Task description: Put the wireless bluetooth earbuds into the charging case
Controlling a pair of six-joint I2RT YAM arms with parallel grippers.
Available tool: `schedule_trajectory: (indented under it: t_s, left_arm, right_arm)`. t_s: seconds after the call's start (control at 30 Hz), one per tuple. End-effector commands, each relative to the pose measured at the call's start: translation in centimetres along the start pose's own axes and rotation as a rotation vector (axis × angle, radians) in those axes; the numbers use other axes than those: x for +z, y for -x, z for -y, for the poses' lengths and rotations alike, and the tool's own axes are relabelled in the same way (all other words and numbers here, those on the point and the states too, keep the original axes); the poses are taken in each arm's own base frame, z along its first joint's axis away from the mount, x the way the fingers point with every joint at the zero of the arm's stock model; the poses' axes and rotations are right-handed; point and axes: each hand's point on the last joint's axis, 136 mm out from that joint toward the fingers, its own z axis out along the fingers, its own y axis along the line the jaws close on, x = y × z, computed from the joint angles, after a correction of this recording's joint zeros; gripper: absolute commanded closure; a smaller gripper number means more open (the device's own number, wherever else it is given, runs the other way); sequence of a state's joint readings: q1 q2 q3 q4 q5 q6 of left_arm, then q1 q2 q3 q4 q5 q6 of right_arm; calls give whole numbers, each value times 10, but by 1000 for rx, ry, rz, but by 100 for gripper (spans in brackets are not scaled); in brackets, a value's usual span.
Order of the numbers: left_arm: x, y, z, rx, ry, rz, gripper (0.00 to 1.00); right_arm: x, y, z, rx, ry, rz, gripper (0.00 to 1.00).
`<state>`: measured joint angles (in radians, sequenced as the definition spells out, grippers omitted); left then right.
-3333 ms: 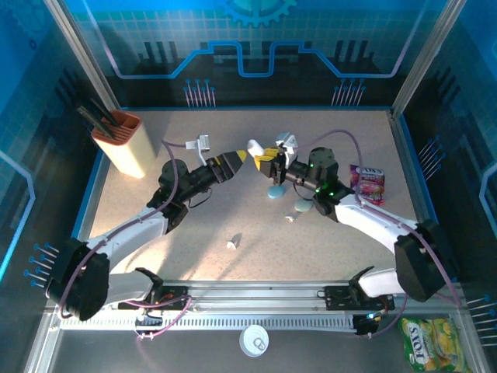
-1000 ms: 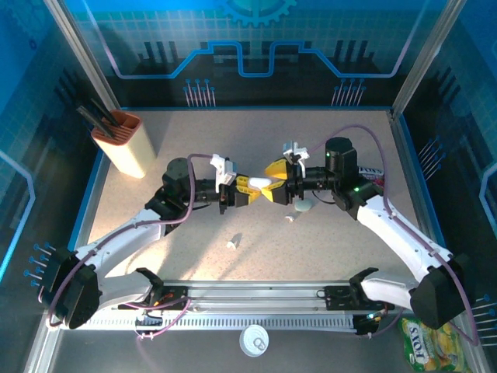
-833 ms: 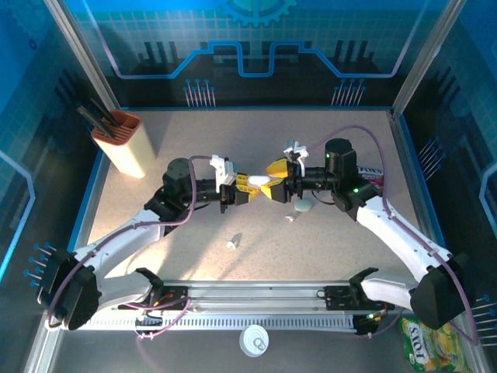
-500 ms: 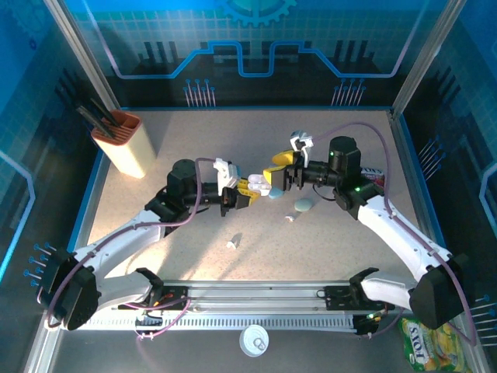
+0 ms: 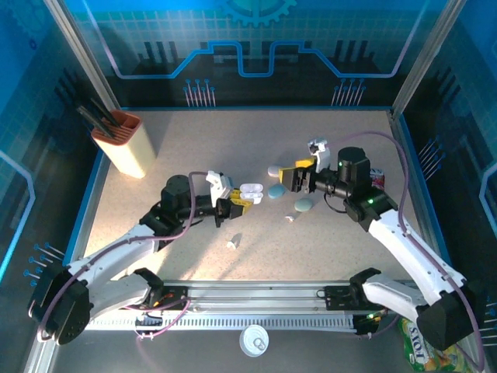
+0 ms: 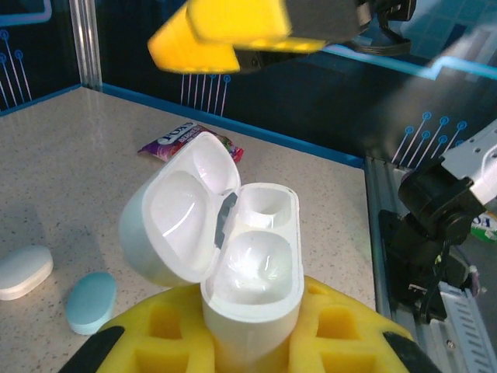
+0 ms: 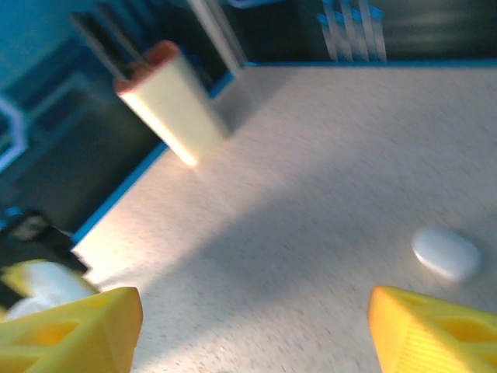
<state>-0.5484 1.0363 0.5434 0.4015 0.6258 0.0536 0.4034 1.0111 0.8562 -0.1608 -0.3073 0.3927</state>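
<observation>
1. Right gripper (image 5: 298, 174) has drawn back from the white pebble-shaped plastic charging case (image 6: 233, 233); its jaws are spread and empty.
2. Left gripper (image 5: 238, 201) pinches the case, lid open. Both wells look empty.
3. Tiny white plastic earbuds (image 5: 232, 242) lie loose on the speckled table (image 5: 339, 139) near the case, so insertion is probably still ahead.

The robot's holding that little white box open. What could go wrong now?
The charging case is pinched at its bottom end by the left gripper, so pushing an earbud in might tilt it or knock it loose. The earbud on the table is tiny; the open right gripper could fumble it or flick it away.
</observation>
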Motion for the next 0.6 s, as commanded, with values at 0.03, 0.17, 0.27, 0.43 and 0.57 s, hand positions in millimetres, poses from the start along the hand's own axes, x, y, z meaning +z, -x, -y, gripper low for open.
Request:
schedule_trajectory:
  t_s: [0.03, 0.17, 0.27, 0.43, 0.57]
  left_arm:
    - [-8, 17, 10, 167, -1, 87, 88]
    - [-6, 15, 10, 180, -4, 75, 87]
    - [-3, 13, 9, 172, -13, 69, 87]
    - [-1, 9, 5, 167, -6, 55, 87]
    - [1, 6, 0, 163, 16, 47, 86]
  right_arm:
    - [-7, -66, 63, 235, -303, -119, 26]
    - [-2, -105, 80, 371, -403, -168, 29]
    - [13, -132, 85, 438, -433, -223, 30]
    - [34, -165, 94, 516, -465, -303, 31]
    - [47, -184, 97, 564, -464, -349, 32]
